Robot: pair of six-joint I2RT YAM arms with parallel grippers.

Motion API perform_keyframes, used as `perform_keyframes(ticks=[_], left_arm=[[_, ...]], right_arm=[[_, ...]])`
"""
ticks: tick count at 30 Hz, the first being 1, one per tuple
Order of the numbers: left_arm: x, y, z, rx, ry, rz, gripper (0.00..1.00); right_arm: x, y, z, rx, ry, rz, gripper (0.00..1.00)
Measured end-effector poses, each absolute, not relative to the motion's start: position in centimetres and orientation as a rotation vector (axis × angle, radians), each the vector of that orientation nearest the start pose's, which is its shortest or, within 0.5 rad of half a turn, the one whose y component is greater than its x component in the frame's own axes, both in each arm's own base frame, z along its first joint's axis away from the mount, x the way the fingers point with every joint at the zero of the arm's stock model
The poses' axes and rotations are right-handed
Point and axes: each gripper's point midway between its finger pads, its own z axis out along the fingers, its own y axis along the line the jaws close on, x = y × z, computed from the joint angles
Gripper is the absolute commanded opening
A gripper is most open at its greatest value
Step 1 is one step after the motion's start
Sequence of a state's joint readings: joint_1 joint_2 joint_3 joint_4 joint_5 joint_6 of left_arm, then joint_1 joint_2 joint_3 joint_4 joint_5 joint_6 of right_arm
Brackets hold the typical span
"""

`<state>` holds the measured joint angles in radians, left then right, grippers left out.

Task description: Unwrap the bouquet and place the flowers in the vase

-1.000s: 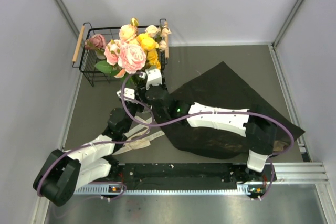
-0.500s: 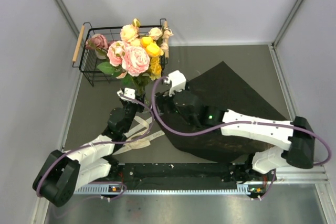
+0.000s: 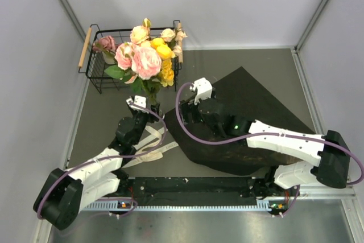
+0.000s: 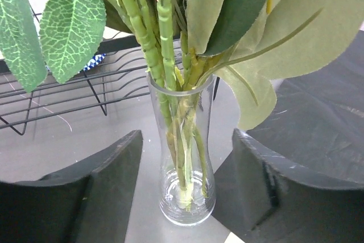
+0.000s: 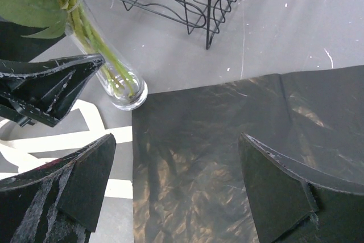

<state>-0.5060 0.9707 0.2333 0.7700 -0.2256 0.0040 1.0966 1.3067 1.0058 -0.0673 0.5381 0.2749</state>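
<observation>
Midway within parted left tool, vase holding flowers, untouched, right tool wide

Pink, peach and yellow flowers, clear vase, black paper sheet, black wire basket, cream ribbon, grey worktop.

A: What stands at the back left?
B: A black wire basket with a light wooden handle on its left end, on the grey counter.
A: And nearer?
B: A crinkled black paper sheet lies flat to the right. A cream ribbon lies loose at its left edge.
</observation>
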Motion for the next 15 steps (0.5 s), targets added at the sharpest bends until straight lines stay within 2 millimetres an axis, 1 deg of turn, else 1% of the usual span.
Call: perform_keyframes(ticks=[5,10,13,15], left_arm=[[31.4,-12.9,17.7,0.213,1.533,-0.222,0.99],[31.3,-12.8,17.5,0.207,1.548,-0.227,0.99],[31.1,-12.5,18.1,0.179,1.548,-0.229,0.99],[30.8,-12.2,18.9,0.152,1.546,-0.239,0.99]], right_arm=[[25.5,32.8,22.6,-0.436,1.872,0.429,0.89],[25.7,32.8,22.4,-0.435,1.878,0.429,0.89],[25.7,32.8,22.4,-0.435,1.878,0.429,0.89],[25.7,32.7,22.3,-0.437,1.881,0.423,0.89]])
